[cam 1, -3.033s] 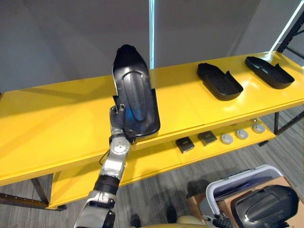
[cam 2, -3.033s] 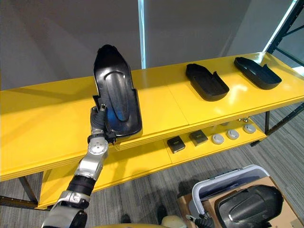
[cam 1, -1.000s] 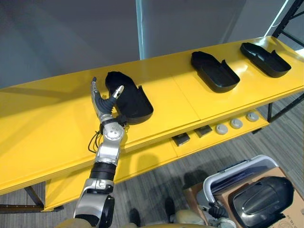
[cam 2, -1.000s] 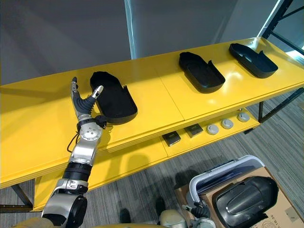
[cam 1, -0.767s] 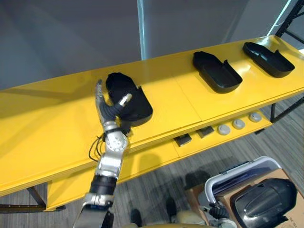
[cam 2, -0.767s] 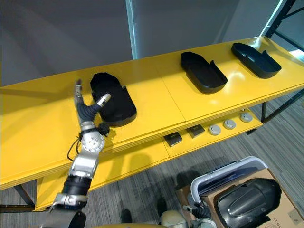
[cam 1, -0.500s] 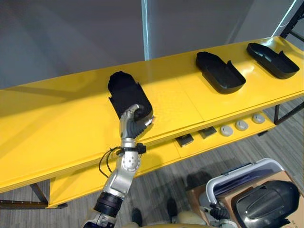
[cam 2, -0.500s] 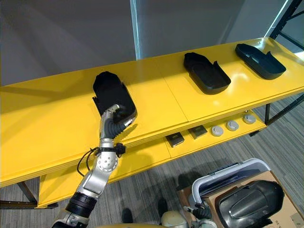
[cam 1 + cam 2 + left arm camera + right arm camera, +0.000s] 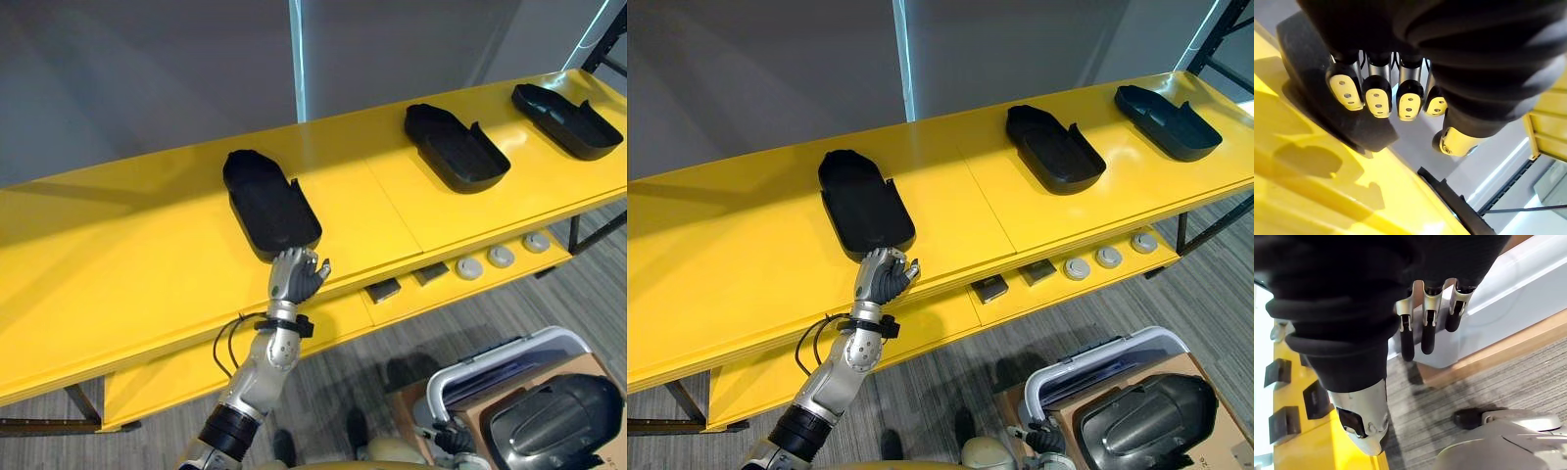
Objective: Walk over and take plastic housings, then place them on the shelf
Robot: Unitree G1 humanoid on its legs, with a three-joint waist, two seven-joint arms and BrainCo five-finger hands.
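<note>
Three black plastic housings lie hollow side up on the yellow top shelf point(image 9: 118, 264): one at the left point(image 9: 269, 206), one in the middle point(image 9: 456, 147), one at the far right point(image 9: 566, 106). My left hand point(image 9: 294, 274) is at the shelf's front edge, just in front of the left housing and apart from it, its fingers point(image 9: 1376, 95) curled and holding nothing. That housing point(image 9: 1308, 83) lies just past them in the left wrist view. My right hand point(image 9: 1427, 328) hangs low with straight fingers beside a grey bin point(image 9: 1513, 293), empty.
A further dark housing point(image 9: 549, 421) rests in a cardboard box at the lower right, next to a grey bin point(image 9: 490, 367). On the lower shelf lie several small black blocks point(image 9: 384, 290) and three round grey discs point(image 9: 501, 257). Grey carpet lies below.
The left hand laid the upright housing flat on the top shelf, let go of it, then drew back to the front edge and curled its fingers.
</note>
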